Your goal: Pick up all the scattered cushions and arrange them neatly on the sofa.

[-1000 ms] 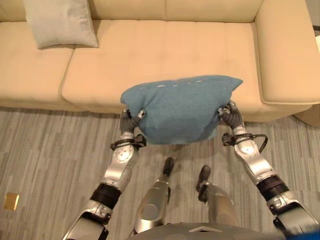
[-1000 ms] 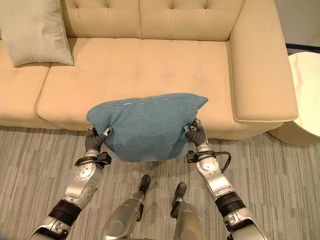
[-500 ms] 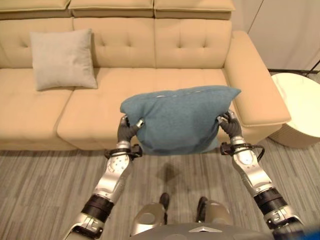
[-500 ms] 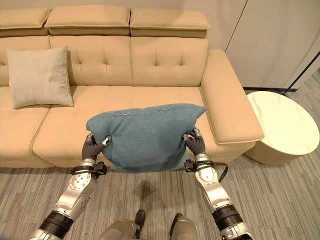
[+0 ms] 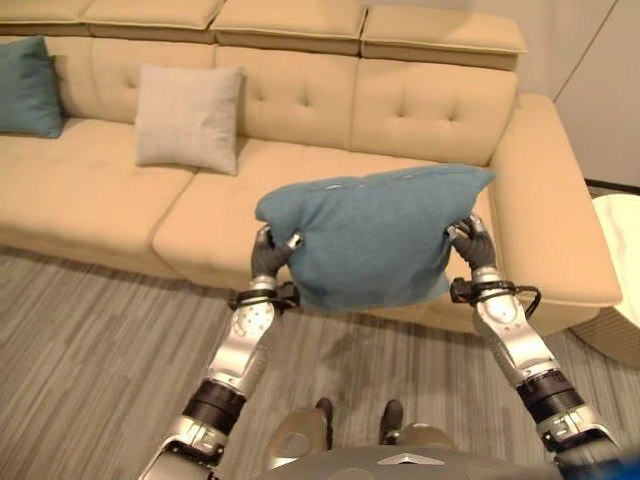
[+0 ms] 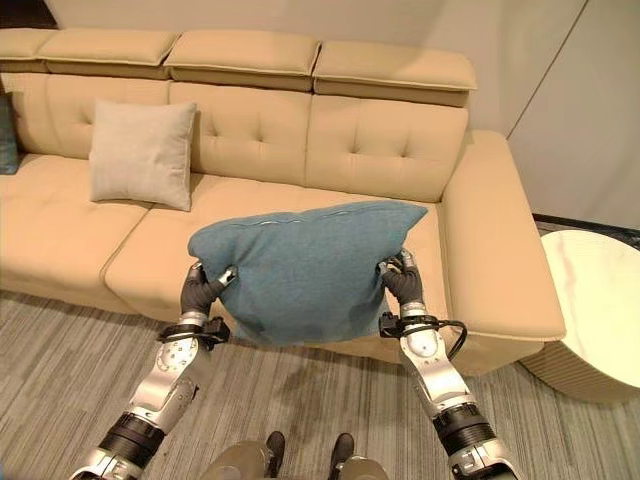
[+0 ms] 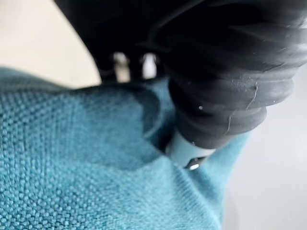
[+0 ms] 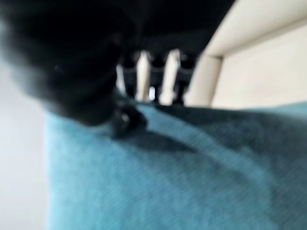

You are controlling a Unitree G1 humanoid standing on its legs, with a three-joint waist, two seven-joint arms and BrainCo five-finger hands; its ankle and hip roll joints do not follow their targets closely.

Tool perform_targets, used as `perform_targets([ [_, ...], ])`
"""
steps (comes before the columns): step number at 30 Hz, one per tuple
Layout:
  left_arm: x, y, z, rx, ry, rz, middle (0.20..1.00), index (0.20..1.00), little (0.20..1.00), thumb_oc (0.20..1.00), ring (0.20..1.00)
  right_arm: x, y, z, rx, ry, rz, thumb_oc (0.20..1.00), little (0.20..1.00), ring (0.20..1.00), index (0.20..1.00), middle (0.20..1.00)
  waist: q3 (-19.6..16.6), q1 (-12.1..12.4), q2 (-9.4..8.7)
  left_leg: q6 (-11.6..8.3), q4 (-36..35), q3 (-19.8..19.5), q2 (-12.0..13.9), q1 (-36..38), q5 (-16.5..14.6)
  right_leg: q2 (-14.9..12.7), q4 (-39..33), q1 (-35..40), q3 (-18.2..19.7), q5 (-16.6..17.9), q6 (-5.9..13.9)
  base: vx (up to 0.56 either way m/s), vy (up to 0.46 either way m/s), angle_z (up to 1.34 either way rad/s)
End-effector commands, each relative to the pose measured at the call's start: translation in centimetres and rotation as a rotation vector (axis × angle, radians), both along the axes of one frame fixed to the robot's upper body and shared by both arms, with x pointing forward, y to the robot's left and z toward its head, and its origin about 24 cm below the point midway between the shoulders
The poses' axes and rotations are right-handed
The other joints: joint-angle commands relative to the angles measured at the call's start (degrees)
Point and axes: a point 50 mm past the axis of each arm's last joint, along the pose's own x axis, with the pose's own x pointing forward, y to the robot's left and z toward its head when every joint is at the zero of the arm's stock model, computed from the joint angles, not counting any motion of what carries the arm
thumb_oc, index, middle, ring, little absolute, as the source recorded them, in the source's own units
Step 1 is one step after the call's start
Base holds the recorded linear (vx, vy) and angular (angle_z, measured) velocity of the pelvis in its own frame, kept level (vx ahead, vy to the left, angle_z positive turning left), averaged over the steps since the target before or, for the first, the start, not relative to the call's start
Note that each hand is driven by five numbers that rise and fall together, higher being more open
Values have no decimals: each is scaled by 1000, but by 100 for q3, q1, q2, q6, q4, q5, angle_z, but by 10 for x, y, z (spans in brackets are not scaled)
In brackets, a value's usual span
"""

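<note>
Gripping opposite edges, the left hand (image 5: 266, 256) and right hand (image 5: 474, 243) are curled onto the blue cushion (image 5: 375, 233), which is held stretched between them in the air, over the front edge of the sofa (image 5: 300, 190)'s right-hand seat. In the wrist views the fingers are seen pinched into the fabric. Two cushions are already propped against the backrest: a grey cushion (image 5: 189, 117) at ten o'clock from the held one, and a second blue cushion (image 5: 27, 86) further out toward nine o'clock. One placement is judged to remain. The seat ahead is bare, so nothing is seen blocking the way. A round white side table (image 6: 598, 310) stands at three o'clock, beyond the armrest.
</note>
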Motion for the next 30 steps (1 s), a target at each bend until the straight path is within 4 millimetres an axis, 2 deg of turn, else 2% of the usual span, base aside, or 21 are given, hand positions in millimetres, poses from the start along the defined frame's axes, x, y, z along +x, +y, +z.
perform_targets([
  [1, 17, -42, 59, -13, -282, -201, 200, 200, 200, 200, 200, 11, 54, 59, 101, -300, 196, 200, 200, 200, 200, 200, -293, 142, -274, -51, -713, 297, 50, -378, 693, 192, -505, 673, 516, -3, 911, 232, 85, 24],
  [2, 16, -41, 61, -14, -290, -200, 200, 200, 200, 200, 200, 11, 55, 59, 99, -302, 197, 200, 200, 200, 200, 200, -282, 187, -290, -67, -631, 314, 55, -417, 700, 191, -491, 704, 521, -29, 915, 358, 180, -11],
  [4, 14, -37, 61, -10, -292, -198, 200, 200, 200, 200, 200, 10, 58, 58, 100, -298, 211, 200, 200, 200, 200, 200, -362, 251, -337, 33, -734, 243, 31, -210, 547, 139, -410, 772, 573, -117, 965, 266, 157, -46],
  [7, 11, -35, 62, -7, -296, -208, 200, 200, 200, 200, 200, 10, 65, 59, 113, -300, 229, 200, 200, 200, 200, 200, -390, 344, -416, 198, -574, 243, -21, -14, 253, -45, 194, 739, 671, -270, 1072, 238, 190, -39],
  [8, 10, -32, 64, 10, -307, -204, 200, 200, 200, 200, 200, 10, 70, 59, 114, -301, 243, 200, 200, 200, 200, 200, -328, 396, -417, 322, -475, 270, -63, 133, 77, -237, 1025, 466, 690, 90, 1268, 204, 202, -32],
  [9, 10, -32, 64, 11, -307, -203, 200, 200, 200, 200, 200, 10, 70, 60, 114, -301, 244, 200, 200, 200, 200, 200, -325, 405, -422, 327, -468, 282, -67, 130, 72, -245, 1054, 448, 703, 77, 1273, 171, 199, -27],
  [10, 10, -31, 64, 13, -307, -206, 200, 200, 200, 200, 200, 11, 72, 62, 112, -308, 254, 200, 200, 200, 200, 200, -283, 397, -403, 368, -435, 284, -75, 233, 8, -319, 1383, 318, 705, 254, 1378, 100, 126, -11],
  [11, 10, -31, 65, 18, -309, -209, 200, 200, 200, 200, 200, 12, 75, 65, 115, -317, 264, 200, 200, 200, 200, 200, -251, 379, -359, 421, -405, 288, -73, 321, -60, -370, 1726, 226, 709, 339, 1413, 168, 192, 1],
  [13, 12, -32, 66, 36, -313, -207, 200, 200, 200, 200, 200, 12, 79, 66, 117, -320, 278, 200, 200, 200, 200, 200, -233, 331, -301, 475, -381, 253, -64, 535, -225, -379, 2036, -63, 680, 299, 1322, 242, 188, -2],
  [14, 12, -31, 67, 40, -319, -197, 200, 200, 200, 200, 200, 13, 80, 68, 118, -323, 285, 200, 200, 200, 200, 200, -229, 287, -271, 457, -440, 203, -92, 742, -299, -400, 1706, -268, 560, 270, 1235, 372, 92, -15],
  [15, 12, -29, 67, 46, -318, -202, 200, 200, 200, 200, 200, 15, 82, 71, 124, -329, 292, 200, 200, 200, 200, 200, -255, 282, -299, 416, -501, 230, -115, 919, -421, -565, 980, -295, 288, 332, 1196, 386, 14, -21],
  [16, 12, -28, 68, 51, -323, -199, 200, 200, 200, 200, 200, 15, 83, 72, 126, -332, 298, 200, 200, 200, 200, 200, -258, 268, -312, 394, -527, 224, -115, 1015, -491, -595, 531, -383, 199, 399, 1202, 251, -45, -25],
  [17, 11, -27, 68, 50, -322, -199, 200, 200, 200, 200, 200, 15, 83, 71, 126, -331, 298, 200, 200, 200, 200, 200, -252, 263, -294, 387, -526, 218, -95, 1035, -510, -571, 491, -343, 187, 410, 1200, 286, -63, -25],
  [18, 11, -26, 67, 50, -323, -196, 200, 200, 200, 200, 200, 15, 84, 74, 120, -339, 302, 200, 200, 200, 200, 200, -243, 207, -321, 333, -514, 127, -80, 1197, -597, -591, -123, -540, 316, 654, 1283, 202, -42, -19],
  [21, 12, -26, 68, 44, -324, -188, 200, 200, 200, 200, 200, 16, 85, 78, 105, -356, 301, 200, 200, 200, 200, 200, -227, 155, -297, 272, -484, 20, -1, 1327, -688, -579, -402, -708, 502, 849, 1391, 288, -78, 4],
  [22, 13, -25, 65, 41, -313, -182, 200, 200, 200, 200, 200, 16, 83, 77, 97, -353, 300, 200, 200, 200, 200, 200, -297, 137, -358, 208, -460, -42, 23, 1470, -771, -557, -396, -638, 586, 900, 1429, 305, -100, 25],
  [25, 12, -28, 62, 26, -304, -194, 200, 200, 200, 200, 200, 16, 79, 75, 85, -347, 287, 200, 200, 200, 200, 200, -375, 95, -382, 138, -332, -164, 136, 1530, -756, -488, -345, -541, 659, 951, 1375, 375, -145, 33],
  [27, 13, -35, 57, -6, -273, -212, 200, 200, 200, 200, 200, 14, 71, 74, 97, -349, 267, 200, 200, 200, 200, 200, -531, -45, -341, -157, -37, -329, 486, 1500, -419, -273, -337, -322, 486, 760, 1168, 313, -182, 57],
  [28, 13, -35, 57, -6, -273, -212, 200, 200, 200, 200, 200, 14, 71, 74, 97, -349, 267, 200, 200, 200, 200, 200, -531, -50, -340, -158, -33, -335, 486, 1497, -420, -272, -339, -320, 481, 760, 1168, 142, -137, 56],
  [29, 15, -38, 60, -2, -283, -221, 200, 200, 200, 200, 200, 14, 68, 75, 107, -357, 249, 200, 200, 200, 200, 200, -506, -74, -349, -268, 366, -334, 607, 1244, -137, -253, -361, -230, 365, 714, 1088, 90, -159, 54],
  [30, 17, -43, 65, -6, -297, -239, 200, 200, 200, 200, 200, 15, 67, 77, 116, -365, 241, 200, 200, 200, 200, 200, -440, -72, -388, -290, 814, -389, 646, 952, -22, -249, -381, -150, 270, 662, 1023, 167, -256, 48],
])
